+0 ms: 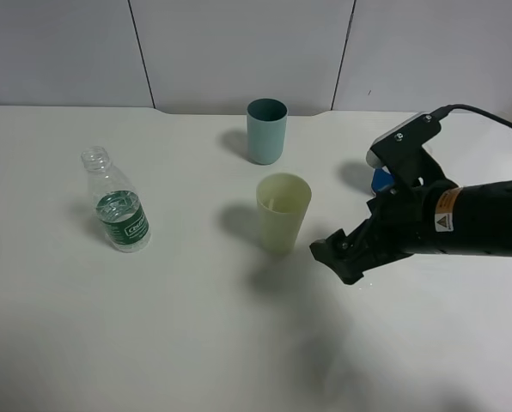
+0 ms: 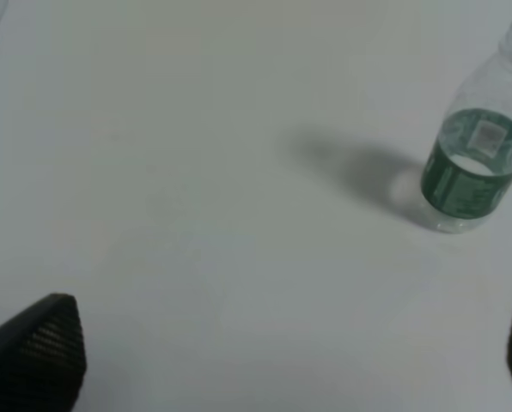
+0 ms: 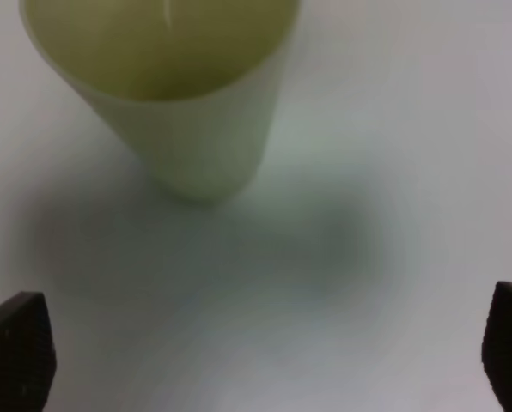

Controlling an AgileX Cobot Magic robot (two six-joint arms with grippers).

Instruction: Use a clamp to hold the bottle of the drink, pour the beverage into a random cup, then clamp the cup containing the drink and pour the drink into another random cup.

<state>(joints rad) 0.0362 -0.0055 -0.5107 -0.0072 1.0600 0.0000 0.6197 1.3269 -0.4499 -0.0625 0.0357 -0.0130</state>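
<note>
The clear bottle [image 1: 118, 210] with its dark green label stands upright and uncapped at the table's left, with clear beverage [image 1: 118, 206] low inside. In the left wrist view the bottle [image 2: 475, 167] stands ahead and to one side of my open left gripper [image 2: 277, 352], well apart from it. The pale yellow-green cup [image 1: 283, 212] stands mid-table. My right gripper [image 1: 342, 253] hovers just right of it, open and pointing at it. In the right wrist view the cup [image 3: 196, 112] stands ahead of the open right gripper [image 3: 260, 352], untouched. The blue-banded cup [image 1: 381, 180] peeks out behind the right clamp's housing.
A teal straight-sided cup [image 1: 266, 130] stands behind the yellow-green cup, near the table's far edge. The white table [image 1: 196, 343] stretches bare across the front. The left arm does not show in the exterior high view.
</note>
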